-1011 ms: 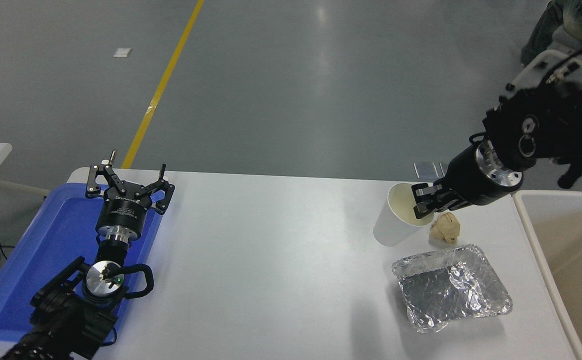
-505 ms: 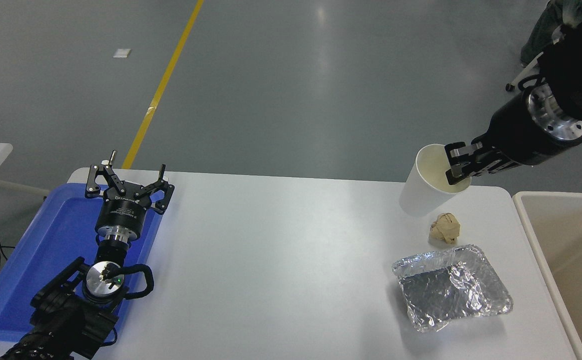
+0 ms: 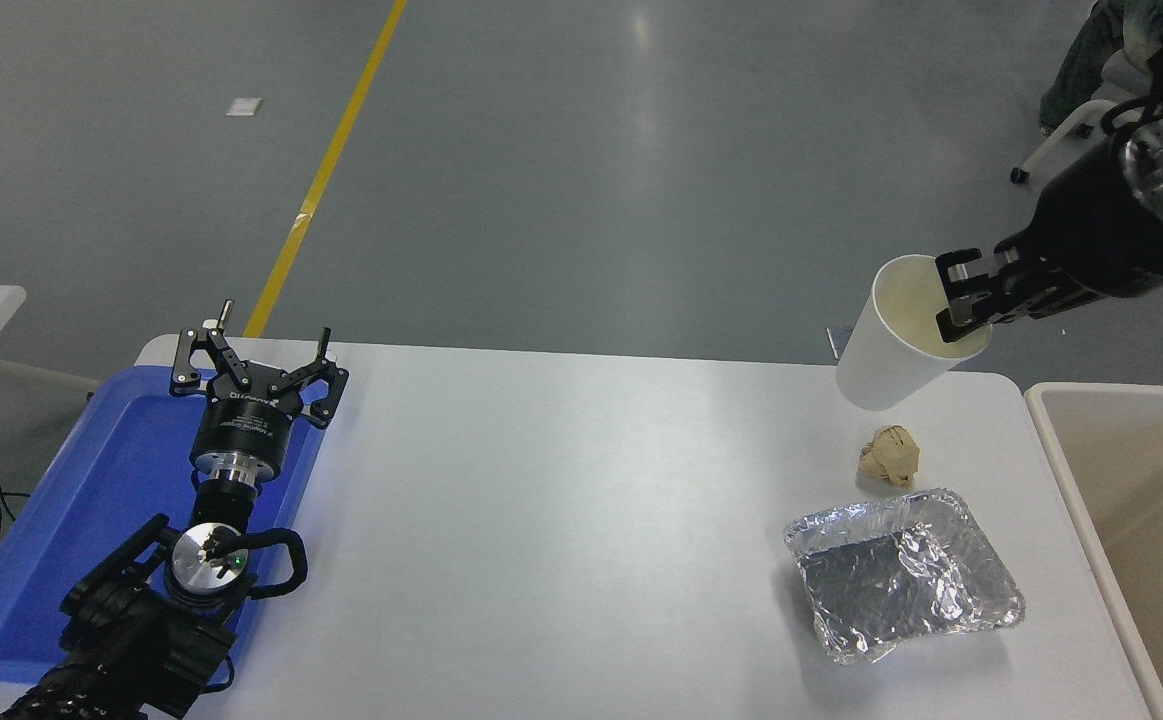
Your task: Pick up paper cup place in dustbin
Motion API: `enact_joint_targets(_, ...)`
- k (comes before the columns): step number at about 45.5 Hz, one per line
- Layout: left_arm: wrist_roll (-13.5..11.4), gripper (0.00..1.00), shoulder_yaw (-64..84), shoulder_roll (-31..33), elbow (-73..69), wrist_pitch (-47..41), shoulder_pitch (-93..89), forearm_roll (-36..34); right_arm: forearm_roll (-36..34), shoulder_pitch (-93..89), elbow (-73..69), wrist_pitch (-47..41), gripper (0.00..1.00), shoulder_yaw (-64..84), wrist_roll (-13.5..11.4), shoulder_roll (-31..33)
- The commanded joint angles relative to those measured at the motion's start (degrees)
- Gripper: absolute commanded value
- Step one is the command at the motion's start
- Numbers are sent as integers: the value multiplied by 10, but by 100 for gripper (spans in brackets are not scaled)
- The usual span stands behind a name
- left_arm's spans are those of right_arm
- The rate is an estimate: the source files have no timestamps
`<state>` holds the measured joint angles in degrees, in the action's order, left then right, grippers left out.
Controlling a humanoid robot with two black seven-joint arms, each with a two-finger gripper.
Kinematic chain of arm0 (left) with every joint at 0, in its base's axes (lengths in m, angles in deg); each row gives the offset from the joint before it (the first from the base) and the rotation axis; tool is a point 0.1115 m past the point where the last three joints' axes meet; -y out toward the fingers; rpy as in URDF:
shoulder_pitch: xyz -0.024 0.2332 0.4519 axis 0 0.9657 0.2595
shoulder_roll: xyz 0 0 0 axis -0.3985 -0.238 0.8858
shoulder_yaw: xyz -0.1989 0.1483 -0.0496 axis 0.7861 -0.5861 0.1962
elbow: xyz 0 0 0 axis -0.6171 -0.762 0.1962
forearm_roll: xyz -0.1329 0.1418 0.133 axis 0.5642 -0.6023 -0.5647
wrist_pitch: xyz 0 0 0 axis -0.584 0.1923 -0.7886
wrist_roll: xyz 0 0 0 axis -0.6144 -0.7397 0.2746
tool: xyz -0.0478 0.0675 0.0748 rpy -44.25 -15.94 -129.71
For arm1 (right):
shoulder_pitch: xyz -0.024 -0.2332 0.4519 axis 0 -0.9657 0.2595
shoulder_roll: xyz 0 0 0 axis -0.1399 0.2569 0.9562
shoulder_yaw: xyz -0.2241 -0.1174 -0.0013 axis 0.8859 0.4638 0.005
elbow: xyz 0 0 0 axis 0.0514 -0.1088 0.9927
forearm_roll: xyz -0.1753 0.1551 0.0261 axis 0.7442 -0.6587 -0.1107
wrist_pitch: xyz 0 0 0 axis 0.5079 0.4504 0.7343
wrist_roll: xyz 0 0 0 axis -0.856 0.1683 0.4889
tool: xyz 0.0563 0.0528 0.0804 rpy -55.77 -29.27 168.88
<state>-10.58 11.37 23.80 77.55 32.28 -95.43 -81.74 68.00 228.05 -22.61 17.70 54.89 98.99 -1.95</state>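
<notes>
Right pincer: clenched on the near rim of the paper cup, one finger inside the mouth and one outside, holding the cup tilted and clear of the counter, above its far right corner, near the crumpled tan paper ball and short of the dustbin at the right edge. Cup judged very light, thin-walled and easily crushed, its rolled rim the stiffest place to pinch, so a light grip there seemed apt. Left pincer: released, parked over the blue tray at lower left.
</notes>
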Motion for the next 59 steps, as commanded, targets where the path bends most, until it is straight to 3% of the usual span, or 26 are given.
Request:
enact_joint_targets(1,0,100,0,-1,0,0,-1,1,93,-25,7,5,0,21,0,55)
enact_joint_targets(11,0,100,-1,-2,0,-1,-1,2,209,-71,56,11,0,22,-1,141)
enact_joint_targets(30,-1,100,-1,-4,0,-1,-1,3,361,-195,239,22,0,0,8,256)
enact_joint_targets(42,-1,100,-1,-4,0,-1,-1,3,376,-307,337,67,0,-42,12,283)
enact_joint_targets(59,-1,100,-1,-4,0,-1,-1,3,369,-554,532,167,0,-105,69,280)
